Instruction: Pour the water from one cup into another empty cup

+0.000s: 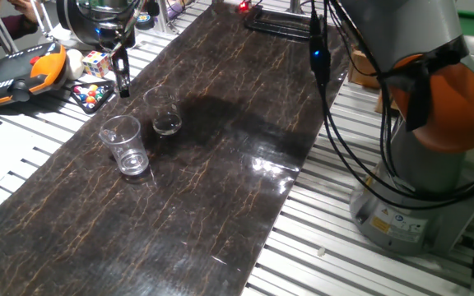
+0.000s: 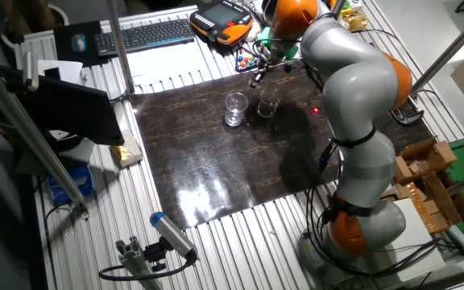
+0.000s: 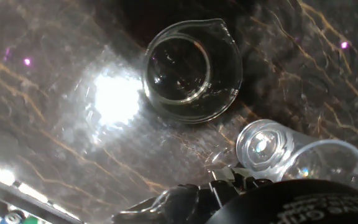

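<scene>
Two clear cups stand upright on the dark marbled mat (image 1: 220, 189), close together but apart. The taller, wider tumbler (image 1: 124, 145) with a thick base also shows in the other fixed view (image 2: 234, 109) and the hand view (image 3: 294, 154). Any water in it is too faint to see. The shorter, narrower cup (image 1: 164, 112) has a small pouring lip and shows in the other fixed view (image 2: 267, 105) and the hand view (image 3: 191, 68). My gripper (image 1: 121, 76) hangs above the mat's far left edge, behind both cups, touching neither and holding nothing. Its fingers overlap, so their gap is hidden.
An orange and black teach pendant (image 1: 19, 72), a Rubik's cube (image 1: 96, 62) and a tray of coloured balls (image 1: 89, 94) lie just beyond the mat near the gripper. Black cables (image 1: 336, 123) hang from the arm on the right. The mat lies on a slatted aluminium table (image 1: 319, 238).
</scene>
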Motion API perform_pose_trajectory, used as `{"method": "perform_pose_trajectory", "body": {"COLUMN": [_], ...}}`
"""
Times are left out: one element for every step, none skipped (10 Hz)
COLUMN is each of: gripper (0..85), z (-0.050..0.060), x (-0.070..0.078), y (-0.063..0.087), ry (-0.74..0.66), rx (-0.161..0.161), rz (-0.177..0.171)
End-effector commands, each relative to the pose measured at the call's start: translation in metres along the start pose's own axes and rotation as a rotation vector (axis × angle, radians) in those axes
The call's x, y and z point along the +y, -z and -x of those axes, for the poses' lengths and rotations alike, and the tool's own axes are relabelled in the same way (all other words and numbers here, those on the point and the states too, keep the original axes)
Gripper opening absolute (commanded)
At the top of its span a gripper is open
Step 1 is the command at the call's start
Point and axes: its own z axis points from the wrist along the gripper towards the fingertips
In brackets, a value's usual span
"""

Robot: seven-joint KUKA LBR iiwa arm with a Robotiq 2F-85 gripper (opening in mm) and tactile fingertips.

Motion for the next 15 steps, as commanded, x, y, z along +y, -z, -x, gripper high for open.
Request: {"method": "perform_pose_trajectory", "body": {"gripper": [6.7, 5.3, 0.7, 0.7, 0.7, 0.7, 0.7, 0.7, 0.7, 0.7, 0.7, 0.7, 0.7, 0.7, 0.7], "z": [0.000, -0.001, -0.003, -0.005, -0.006, -0.007, -0.009, -0.010, -0.011, -0.011, -0.011, -0.012, -0.013, -0.014, -0.015], "x": [0.000, 0.001, 0.001, 0.000, -0.001, -0.002, -0.003, -0.004, -0.005, -0.006, -0.006, -0.007, -0.007, -0.008, -0.009], "y": [0.000, -0.001, -0.002, -0.002, -0.001, -0.001, -0.001, -0.001, -0.001, -0.001, -0.001, -0.002, -0.005, -0.007, -0.010], "ry": [-0.114, -0.160, -0.163, -0.169, -0.197, -0.238, -0.290, -0.328, -0.353, -0.360, -0.360, -0.360, -0.360, -0.360, -0.360], "rx": [0.017, 0.012, 0.001, -0.006, -0.013, -0.023, -0.025, -0.025, -0.024, -0.019, -0.014, -0.021, -0.050, -0.066, -0.070], "rz": [0.013, 0.012, -0.022, -0.040, -0.044, -0.026, -0.010, -0.004, -0.005, -0.002, -0.001, 0.008, 0.007, 0.003, 0.004]}}
